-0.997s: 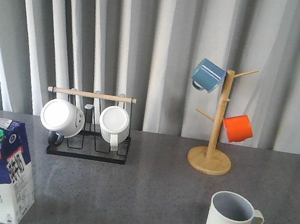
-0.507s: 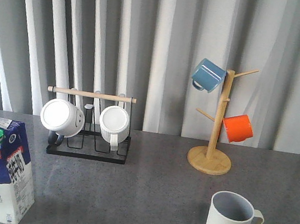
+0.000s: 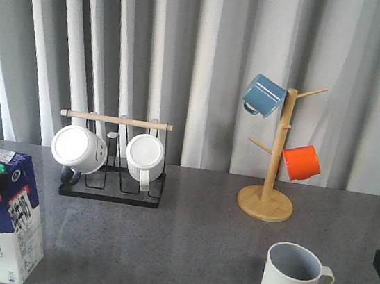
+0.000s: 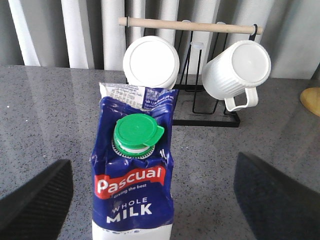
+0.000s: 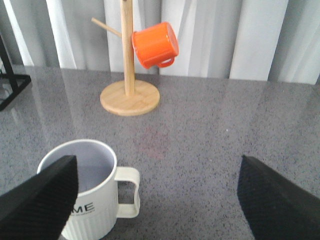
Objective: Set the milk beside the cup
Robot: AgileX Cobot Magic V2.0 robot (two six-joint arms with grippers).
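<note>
Blue-and-white gable-top milk carton (image 3: 5, 216) stands at the grey desk's (image 3: 191, 240) 8 o'clock edge; the ribbed cream HOME mug (image 3: 292, 281) sits at 5 o'clock, bare desk between them. Left tool (image 4: 155, 195) spread wide around the carton, gripping nothing; right tool (image 5: 155, 200) wide open too, beside the mug.

setting: staged kitchen-style test bench, not a real kitchen. evidence: grey speckled tabletop (image 3: 199, 234); plain grey-white curtain (image 3: 208, 60) as backdrop along the far edge; black wire mug rack (image 3: 112, 174) and wooden mug tree (image 3: 268, 187) set out as props.
</note>
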